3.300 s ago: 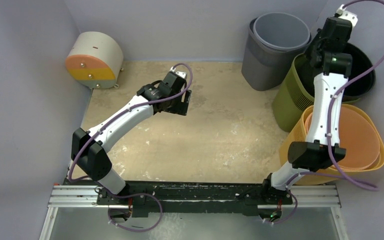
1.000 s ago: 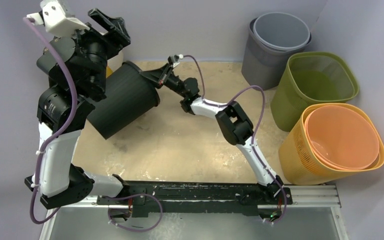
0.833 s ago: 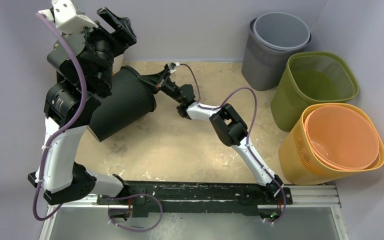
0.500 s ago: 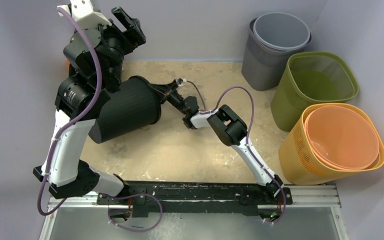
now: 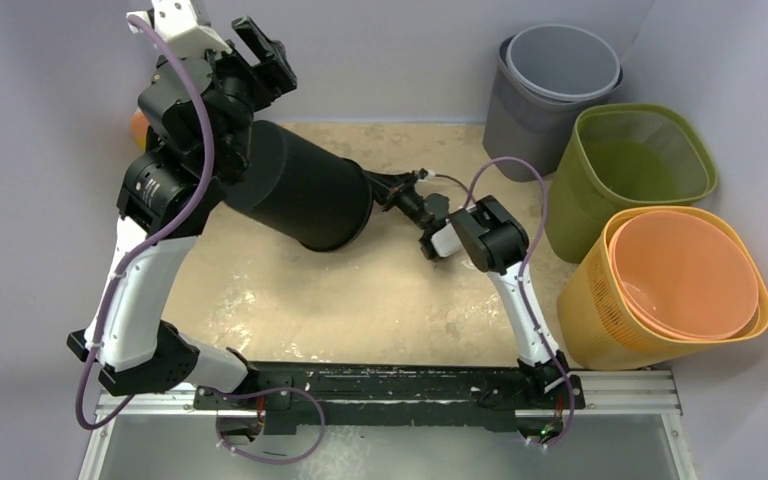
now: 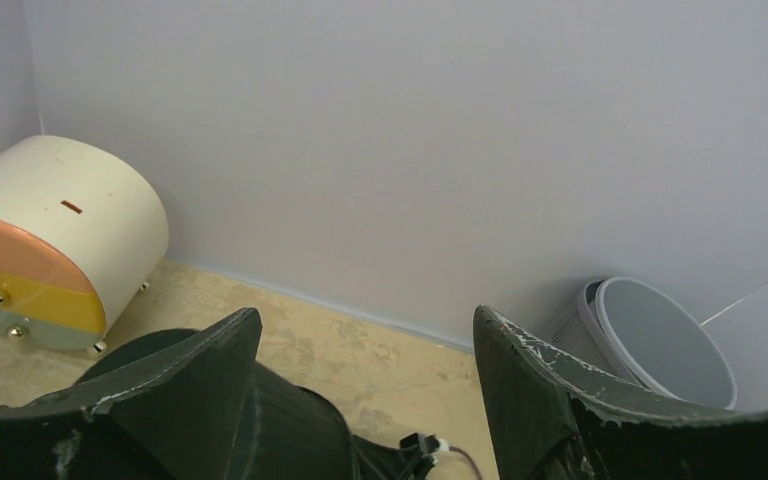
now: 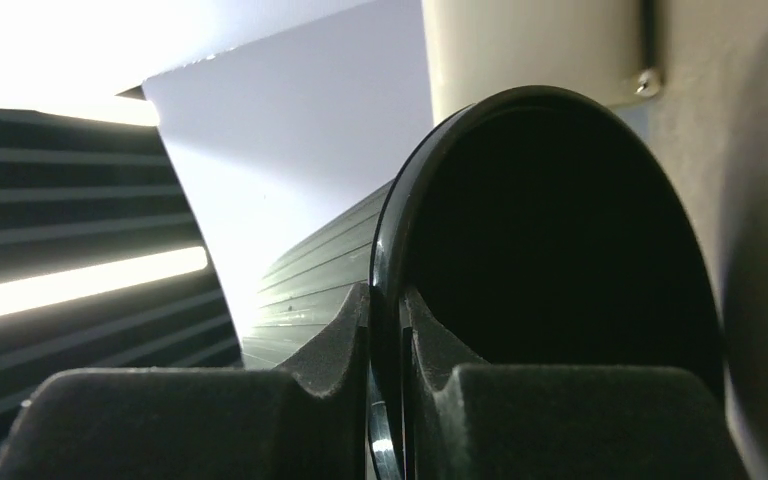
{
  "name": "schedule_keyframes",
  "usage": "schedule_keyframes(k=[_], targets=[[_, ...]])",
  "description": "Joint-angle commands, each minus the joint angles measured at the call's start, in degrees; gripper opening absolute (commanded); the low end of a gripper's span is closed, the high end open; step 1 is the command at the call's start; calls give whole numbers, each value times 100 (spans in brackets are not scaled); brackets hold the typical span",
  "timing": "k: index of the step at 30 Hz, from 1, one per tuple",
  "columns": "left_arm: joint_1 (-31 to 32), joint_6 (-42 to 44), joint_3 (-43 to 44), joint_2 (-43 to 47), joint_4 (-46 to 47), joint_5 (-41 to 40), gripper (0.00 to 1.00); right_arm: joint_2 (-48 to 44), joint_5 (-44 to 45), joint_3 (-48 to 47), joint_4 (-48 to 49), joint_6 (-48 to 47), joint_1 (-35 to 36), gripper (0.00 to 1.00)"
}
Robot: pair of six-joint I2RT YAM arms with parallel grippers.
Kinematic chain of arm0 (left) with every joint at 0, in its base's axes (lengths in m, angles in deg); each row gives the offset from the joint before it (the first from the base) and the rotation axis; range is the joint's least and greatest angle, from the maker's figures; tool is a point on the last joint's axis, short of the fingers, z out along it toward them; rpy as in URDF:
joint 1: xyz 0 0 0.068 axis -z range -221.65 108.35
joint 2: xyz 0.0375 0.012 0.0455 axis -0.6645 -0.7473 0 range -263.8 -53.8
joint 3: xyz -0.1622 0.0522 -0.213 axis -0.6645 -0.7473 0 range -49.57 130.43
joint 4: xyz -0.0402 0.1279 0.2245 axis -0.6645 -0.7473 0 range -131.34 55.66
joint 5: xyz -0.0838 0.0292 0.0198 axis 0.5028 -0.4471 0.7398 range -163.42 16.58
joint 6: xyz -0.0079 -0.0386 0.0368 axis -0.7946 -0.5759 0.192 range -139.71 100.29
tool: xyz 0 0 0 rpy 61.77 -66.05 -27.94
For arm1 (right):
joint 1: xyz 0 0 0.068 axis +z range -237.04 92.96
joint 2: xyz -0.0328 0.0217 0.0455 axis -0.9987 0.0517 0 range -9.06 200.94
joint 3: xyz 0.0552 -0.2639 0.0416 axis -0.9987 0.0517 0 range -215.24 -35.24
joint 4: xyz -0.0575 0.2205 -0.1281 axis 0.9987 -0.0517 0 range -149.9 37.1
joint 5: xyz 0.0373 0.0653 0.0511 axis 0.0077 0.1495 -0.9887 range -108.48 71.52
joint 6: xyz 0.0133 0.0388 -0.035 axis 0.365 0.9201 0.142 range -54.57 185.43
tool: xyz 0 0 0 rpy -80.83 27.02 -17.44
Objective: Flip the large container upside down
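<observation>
Two right fingers (image 7: 210,420) clamp the black container's (image 5: 300,190) rim; the left fingers (image 6: 140,410) stand apart, empty.

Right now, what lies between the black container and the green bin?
The right gripper, pinching the rim of the black container, and the right arm; top view.

The black container (image 5: 305,195) was carried from the far right corner to the left half of the table (image 5: 410,290). Then its closed end swung toward the back, while the right gripper (image 5: 380,186), pinching its rim (image 7: 384,270), pulled back rightward.
</observation>
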Motion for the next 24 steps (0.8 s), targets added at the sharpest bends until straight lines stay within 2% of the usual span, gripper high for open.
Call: schedule_keyframes(k=[1, 6, 8, 13, 16, 18, 21, 24], targets=[[-1, 2, -139, 28, 175, 122, 75, -505, -778, 258, 336, -771, -464, 9], [-10, -25, -303, 26, 86, 119, 76, -703, -1256, 390, -613, -1756, -754, 14], [-1, -51, -385, 23, 50, 131, 76, -752, -1387, 425, -1118, -2191, -814, 28], [-1, -137, -592, 60, 15, 183, 77, -690, -1514, 543, -1552, -2721, -898, 36], [-6, -172, -705, 85, 1, 182, 77, -668, -1576, 532, -1859, -3037, -942, 47], [-9, -194, -727, 81, -25, 185, 77, -739, -1595, 482, -2206, -3330, -970, 49], [-1, -239, -763, 90, -74, 185, 77, -990, -1567, 208, -3271, -4118, -980, 51], [-3, -309, -878, 132, -132, 193, 77, -1317, -1344, -351, -4908, -5243, -980, 66]])
